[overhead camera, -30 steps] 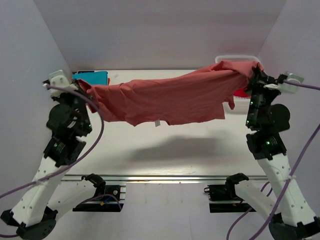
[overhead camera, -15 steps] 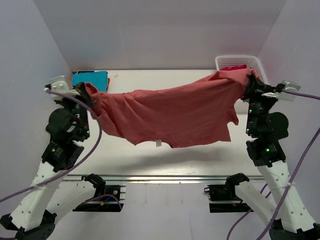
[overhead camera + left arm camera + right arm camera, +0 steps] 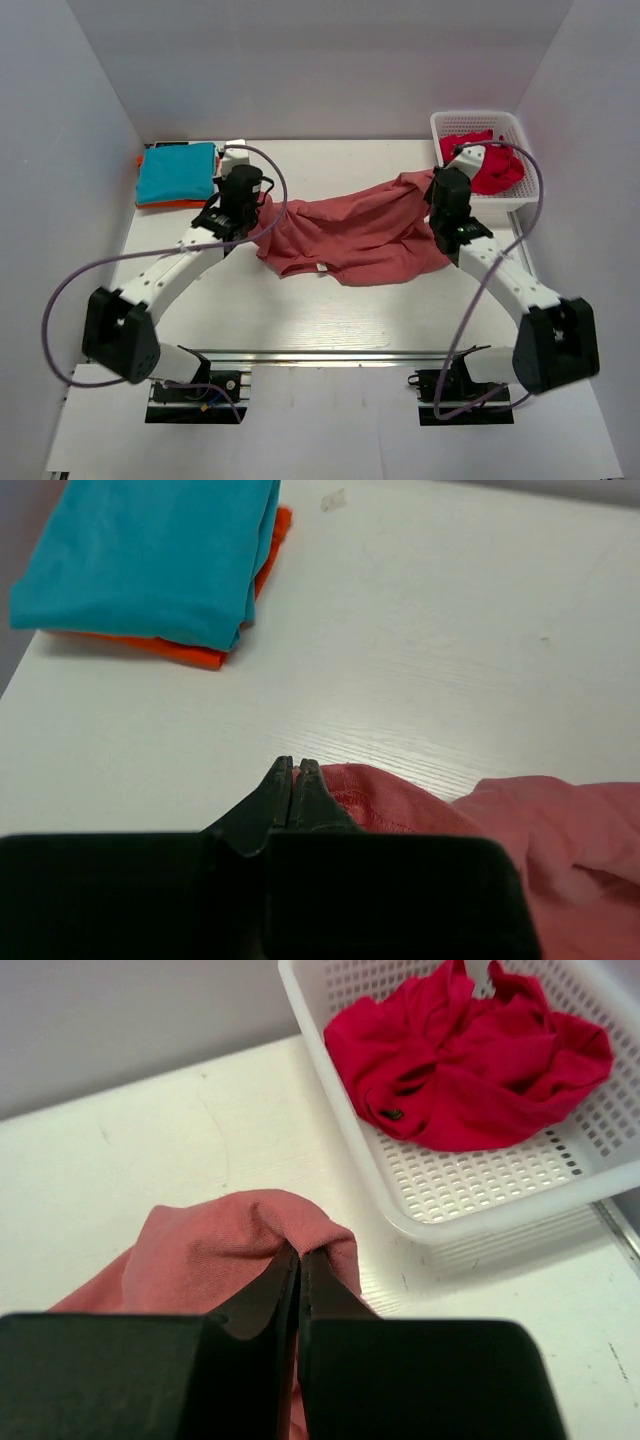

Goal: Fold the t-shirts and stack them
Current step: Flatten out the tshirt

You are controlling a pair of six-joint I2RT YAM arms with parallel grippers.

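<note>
Far left corner of the surface (image 3: 300, 310): a teal shirt (image 3: 150, 550) lies folded flat and square-edged on an orange shirt (image 3: 195, 656), of which only a thin margin shows. A small pale scrap (image 3: 333, 500) lies just beyond the stack. The surface is white with a faint wood grain.

The left tool (image 3: 296, 767) is well above the surface, near the stack but apart from it. Its black jaws are pinched together on the left edge of the pink shirt (image 3: 350, 230), along a stitched hem.

The pink shirt lies mid-surface between the two arms, spread wide but bunched and creased. It is a soft matte knit. A small white label (image 3: 322, 267) shows at its near hem.

The right tool (image 3: 300, 1253) is clamped tight on a raised fold at the shirt's right end, with cloth humped over the jaw tips.

Far right corner: a white plastic basket (image 3: 500, 1210) with perforated lattice walls stands just beyond the right tool. It holds a crumpled red shirt (image 3: 470, 1050). The basket is near the pink shirt; contact cannot be determined. A purple cable (image 3: 60, 300) loops outward from each arm.
</note>
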